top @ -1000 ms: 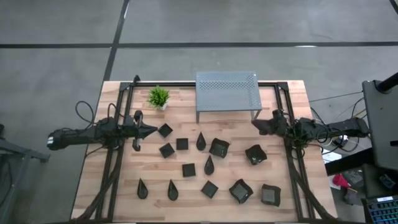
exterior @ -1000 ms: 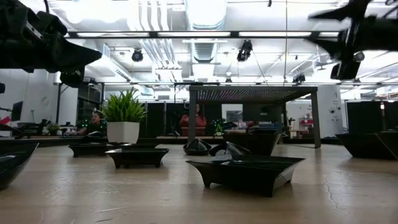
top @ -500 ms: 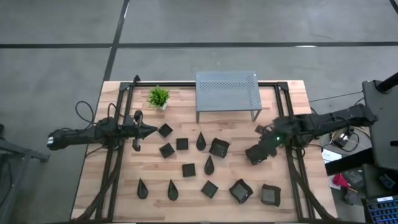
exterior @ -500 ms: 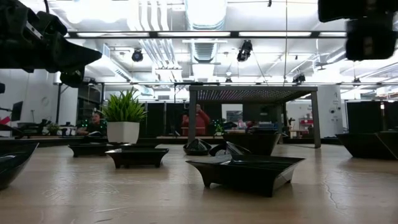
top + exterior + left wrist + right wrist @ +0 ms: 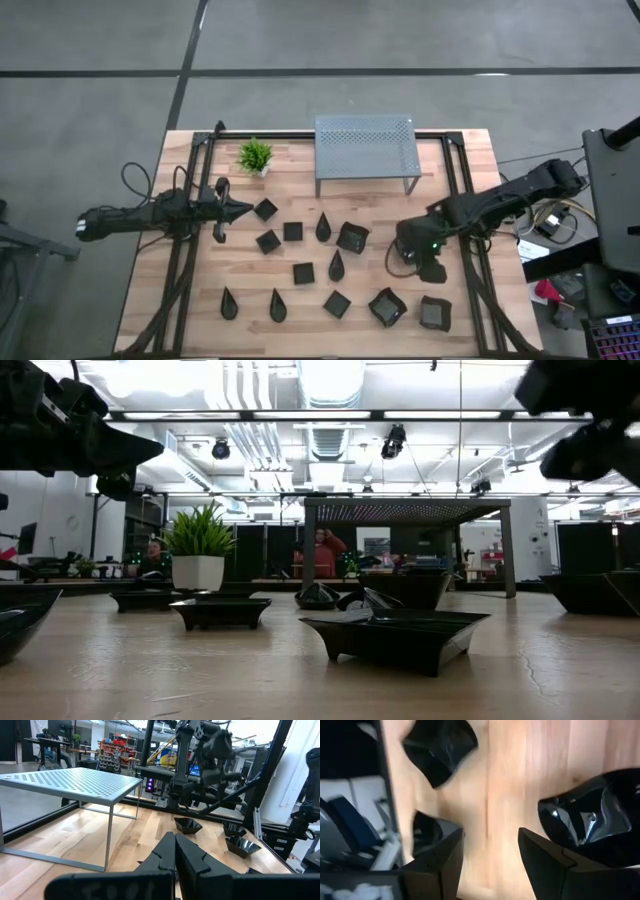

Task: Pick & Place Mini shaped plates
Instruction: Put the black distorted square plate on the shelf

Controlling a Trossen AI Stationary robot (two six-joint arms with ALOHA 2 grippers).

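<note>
- Right wrist view: right gripper (image 5: 487,857) jaws apart, empty, over bare wood beside a deep plate (image 5: 592,817).
- We should centre over the rim (image 5: 408,245), then descend square.
- Left gripper (image 5: 243,210) jaws together, waiting near the plant (image 5: 256,155).

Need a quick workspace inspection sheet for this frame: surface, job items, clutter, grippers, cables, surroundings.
Surface: wooden table, bare between the things on it.
Job's things: black mini plates scattered over the table's middle, square and teardrop; none on the shelf top.
Clutter: potted plant; grey perforated shelf.
Grippers: left gripper shut, beside a square plate; right gripper open above a deep square plate.
Cables: loops at both arm bases.
Surroundings: concrete floor; people beyond the table.
</note>
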